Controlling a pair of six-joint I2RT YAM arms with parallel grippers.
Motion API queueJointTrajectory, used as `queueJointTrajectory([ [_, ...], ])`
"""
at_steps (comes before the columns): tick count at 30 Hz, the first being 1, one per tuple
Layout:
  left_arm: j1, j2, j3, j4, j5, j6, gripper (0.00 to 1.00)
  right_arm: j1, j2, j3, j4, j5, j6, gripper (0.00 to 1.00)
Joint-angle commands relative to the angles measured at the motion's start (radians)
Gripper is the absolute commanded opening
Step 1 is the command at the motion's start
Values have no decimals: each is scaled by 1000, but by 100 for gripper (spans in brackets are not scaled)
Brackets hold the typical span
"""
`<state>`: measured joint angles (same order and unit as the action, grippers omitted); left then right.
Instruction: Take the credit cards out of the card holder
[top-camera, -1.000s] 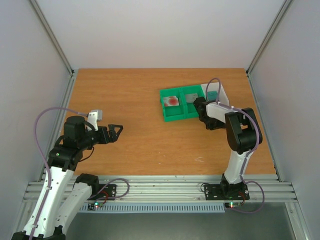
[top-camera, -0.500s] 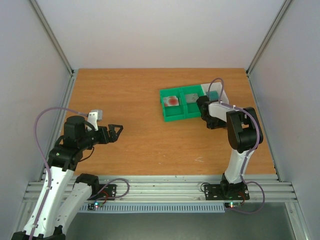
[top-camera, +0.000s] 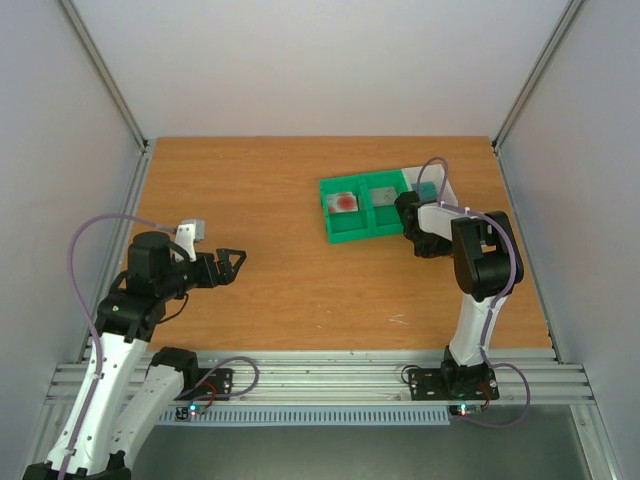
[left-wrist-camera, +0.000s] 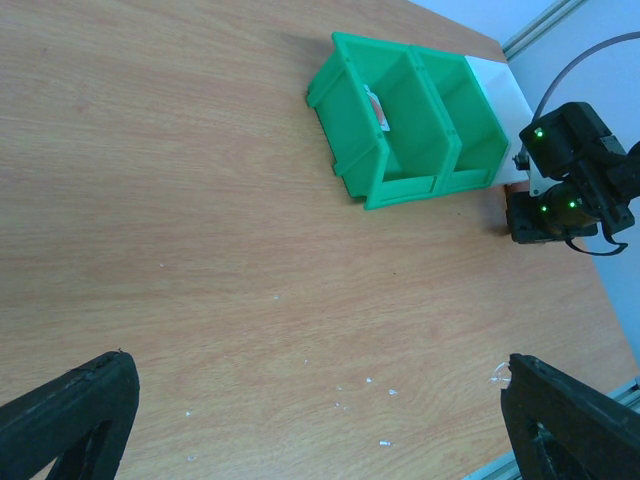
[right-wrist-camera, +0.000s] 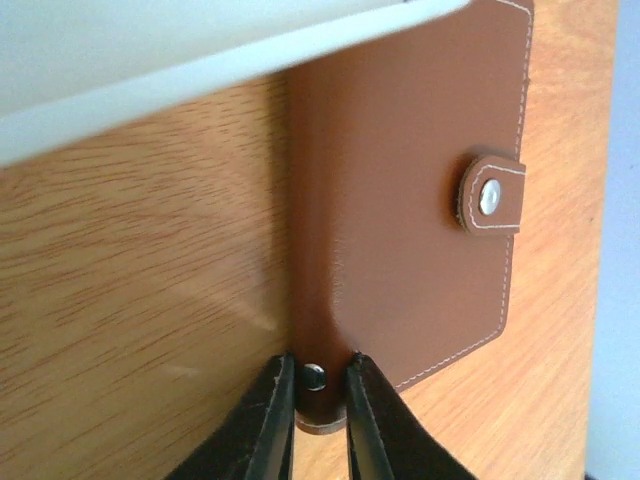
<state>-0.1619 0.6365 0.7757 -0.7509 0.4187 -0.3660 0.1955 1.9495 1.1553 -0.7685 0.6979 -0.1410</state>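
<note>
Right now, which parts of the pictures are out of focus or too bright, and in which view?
Right wrist view: the white tray edge at the top is overexposed and blurred, the right gripper is soft, and the card holder stitching is sharp. Left wrist view: the left gripper shows as dark blurred shapes, while the green tray is sharp. Top external view: even light, no glare.

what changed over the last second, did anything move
Little. The right arm shifted slightly by the white tray, whose white side reached further toward the arm a second ago and now looks shorter. The right gripper is shut on the tab of the wallet; whether it took hold just now cannot be told. The left gripper, open, the green tray and the cards in it stayed put.
</note>
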Motion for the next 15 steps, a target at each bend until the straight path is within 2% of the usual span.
queueJointTrajectory([
  [1, 4, -13, -6, 41, -2, 9, 99, -7, 24, 15, 4, -32, -6, 9],
  [4, 4, -20, -10, 45, -4, 6, 99, -4, 7, 16, -9, -40, -1, 1],
  [10, 4, -34, -13, 47, -4, 4, 99, 27, -41, 2, -45, -59, 32, 1],
  [15, 4, -33, -10, 43, -10, 2, 99, 127, -96, 11, -131, -52, 90, 1],
])
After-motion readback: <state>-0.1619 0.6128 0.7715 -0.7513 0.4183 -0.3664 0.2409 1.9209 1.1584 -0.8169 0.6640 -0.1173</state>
